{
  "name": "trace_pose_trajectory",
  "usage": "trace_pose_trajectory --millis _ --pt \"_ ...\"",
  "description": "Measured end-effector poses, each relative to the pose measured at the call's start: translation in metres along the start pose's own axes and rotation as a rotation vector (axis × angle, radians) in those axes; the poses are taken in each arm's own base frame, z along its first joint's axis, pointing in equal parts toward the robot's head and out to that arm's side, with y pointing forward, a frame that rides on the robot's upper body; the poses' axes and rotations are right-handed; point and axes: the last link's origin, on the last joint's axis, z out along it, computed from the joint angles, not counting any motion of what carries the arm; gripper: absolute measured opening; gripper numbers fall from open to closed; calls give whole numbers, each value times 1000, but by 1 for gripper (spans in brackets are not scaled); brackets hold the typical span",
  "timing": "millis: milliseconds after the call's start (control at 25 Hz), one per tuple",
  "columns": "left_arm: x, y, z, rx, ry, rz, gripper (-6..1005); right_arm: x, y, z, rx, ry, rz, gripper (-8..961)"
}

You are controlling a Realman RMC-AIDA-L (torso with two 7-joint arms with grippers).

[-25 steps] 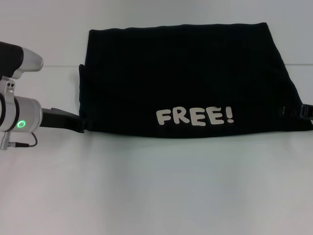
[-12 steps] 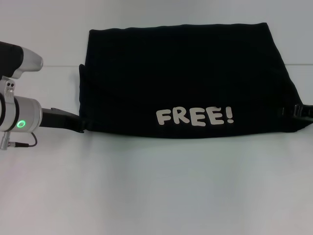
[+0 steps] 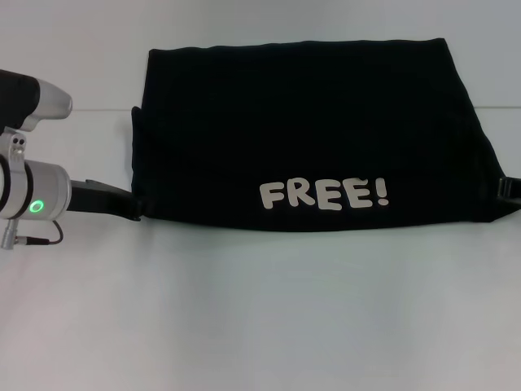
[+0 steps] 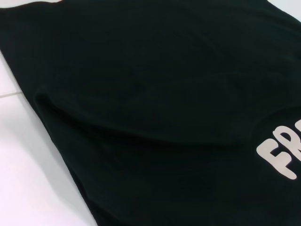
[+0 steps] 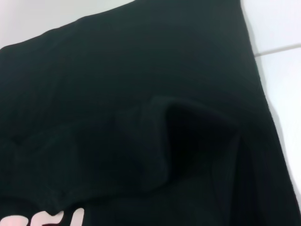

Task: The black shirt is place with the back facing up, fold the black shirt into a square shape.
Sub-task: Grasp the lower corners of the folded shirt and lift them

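The black shirt [image 3: 313,130] lies folded into a wide rectangle on the white desk [image 3: 260,309], "FREE!" lettering [image 3: 324,195] near its front edge. Left claw [image 3: 122,204] sits at the shirt's left corner, right claw [image 3: 509,189] at its right corner; can't tell if either is gripping.

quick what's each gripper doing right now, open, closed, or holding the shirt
Left gripper: at the black shirt's left edge; cannot be told.
Right gripper: at the shirt's right edge, mostly out of view; cannot be told.
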Motion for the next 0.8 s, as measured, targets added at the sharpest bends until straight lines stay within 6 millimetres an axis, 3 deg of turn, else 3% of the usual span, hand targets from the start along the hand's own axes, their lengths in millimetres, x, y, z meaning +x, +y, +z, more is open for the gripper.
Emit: trace_pose_trajectory --millis 160,400,800 --pt "0 -1 0 2 5 -5 -1 7 -2 -3 -2 -8 7 74" --pt "-2 -3 -2 10 13 -25 -1 21 -15 -19 -34 -70 53 37" --pt "-8 -3 -12 -17 0 -27 0 54 -25 -35 -126 -75 74 37"
